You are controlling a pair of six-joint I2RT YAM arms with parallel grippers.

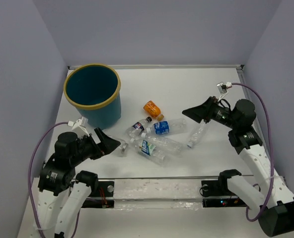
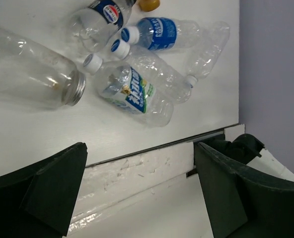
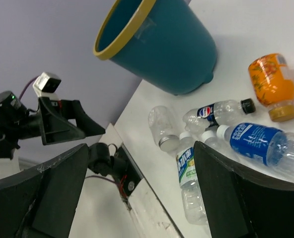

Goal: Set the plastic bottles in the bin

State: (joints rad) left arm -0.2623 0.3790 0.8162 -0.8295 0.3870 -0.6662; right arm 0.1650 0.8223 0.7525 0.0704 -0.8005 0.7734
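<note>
**Left gripper** [image 1: 112, 143]
- Jaw state: spread wide, with nothing held between the fingers [image 2: 47, 193].
- A silver-lidded clear bottle [image 1: 123, 147] lies on its side just beyond the fingertips. In the wrist view it sits ahead and off to one side, outside the gap.
- Further ahead is a tight cluster of bottles:
  - a green-label bottle [image 1: 151, 148] with a white cap;
  - a long clear bottle [image 1: 166, 143] touching it;
  - a blue-label bottle [image 1: 164, 127];
  - a dark-capped bottle [image 1: 138, 127].
- The bin [image 1: 106, 113] stands upright, mouth up, near this gripper on the side away from the arm bases.

**Right gripper** [image 1: 189, 113]
- Jaw state: spread wide, with nothing gripped. Both fingers [image 3: 42, 198] frame bare space in the wrist view.
- A crinkled clear bottle [image 1: 197, 134] lies just beside the fingertips, towards the arm bases.
- The orange bottle [image 1: 152, 108] lies on its side ahead of the fingertips, apart from them.
- The blue-label bottle sits ahead and slightly to the near side.
- The bin is well ahead, beyond the orange bottle.

**Task objects**
- All the bottles lie on the table [image 1: 186, 84], outside the bin and between the two grippers.
- The cluster is nearer the left gripper than the right.
- Neither gripper touches a bottle in the wrist views. The top view cannot settle whether the left fingertips touch the silver-lidded clear bottle.
</note>
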